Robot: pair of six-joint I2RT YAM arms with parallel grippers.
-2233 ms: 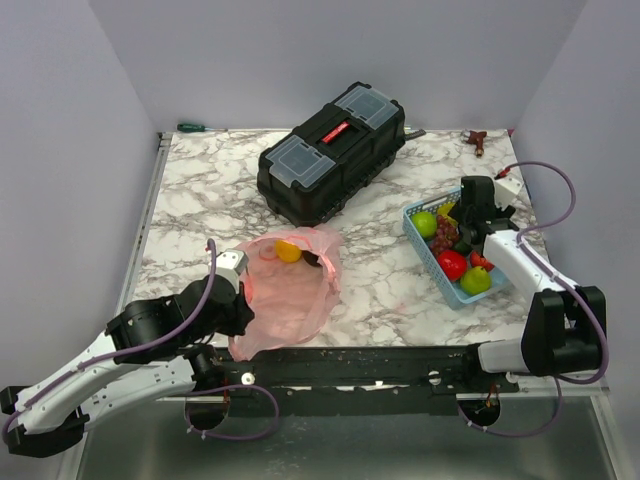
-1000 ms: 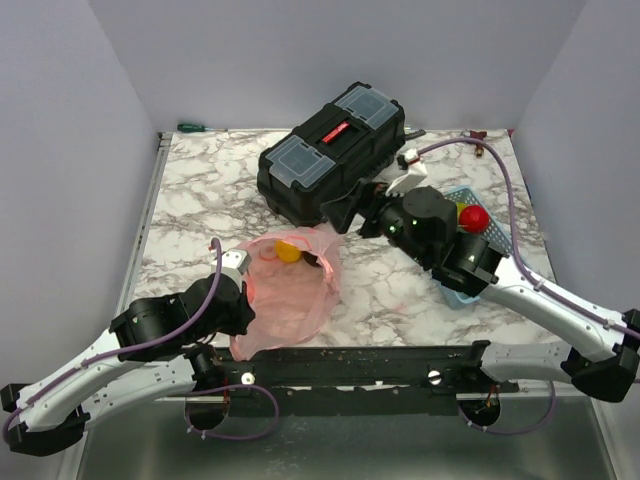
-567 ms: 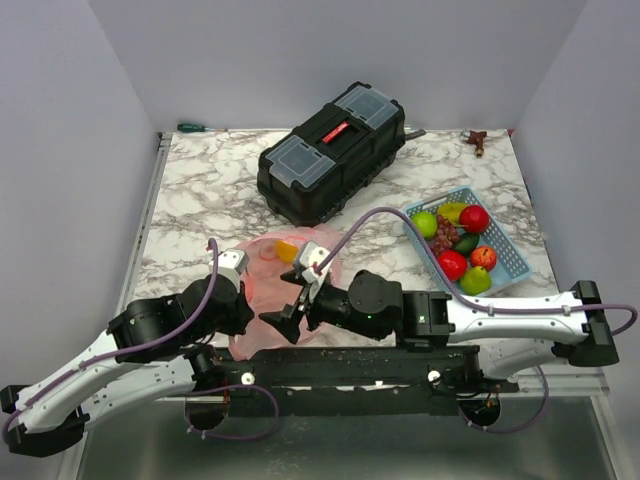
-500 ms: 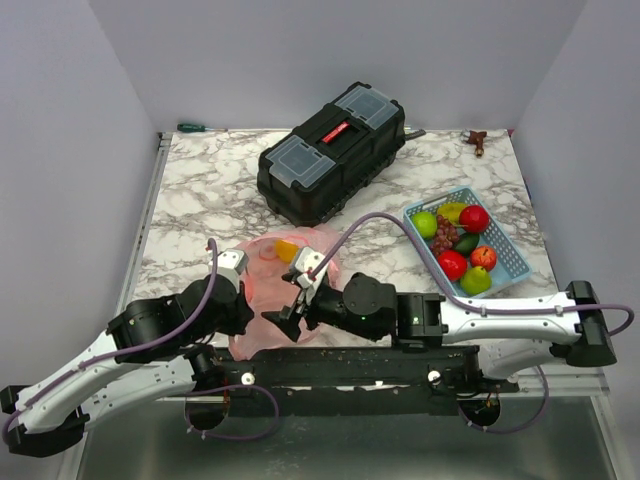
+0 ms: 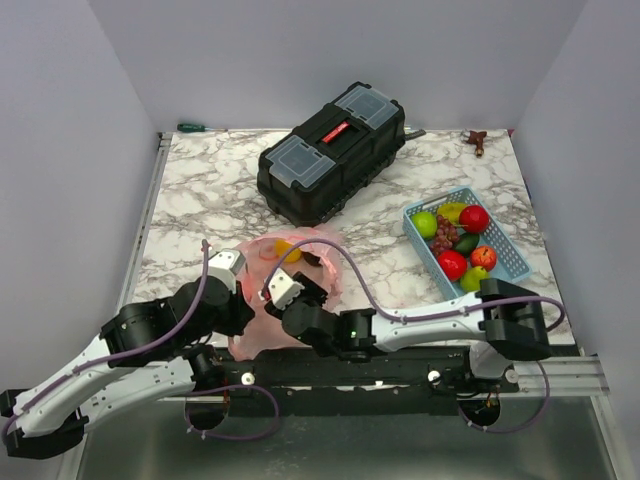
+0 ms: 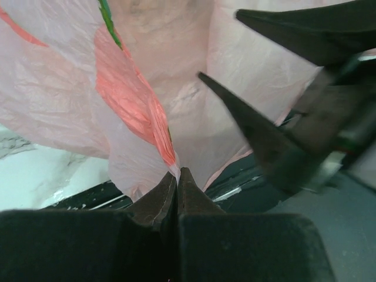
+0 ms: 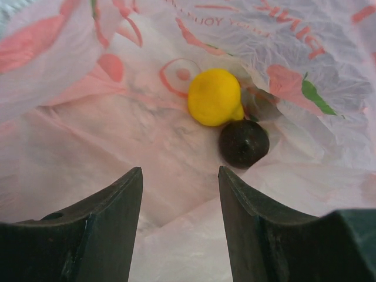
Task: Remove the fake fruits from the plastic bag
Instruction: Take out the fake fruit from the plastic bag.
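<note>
Several fruits (image 5: 452, 264) lie in the blue basket (image 5: 508, 258), at 3 o'clock of the pink bag (image 5: 325, 270). Two are left inside the bag, so the job looks mostly done. The right gripper (image 7: 179, 176) hangs empty in the bag's mouth, its fingers parted wide. The yellow fruit (image 7: 214, 97) lies at its 1 o'clock, against the dark fruit (image 7: 244, 143) at 2 o'clock. The left gripper (image 6: 177, 173) pinches the bag's edge.

Translucent pink bag (image 7: 117, 135) with red-and-green print, yellow fruit (image 7: 214, 97), dark fruit (image 7: 244, 143), grey-veined white table (image 5: 220, 190), black toolbox (image 5: 330, 150), blue basket (image 5: 508, 258)
</note>
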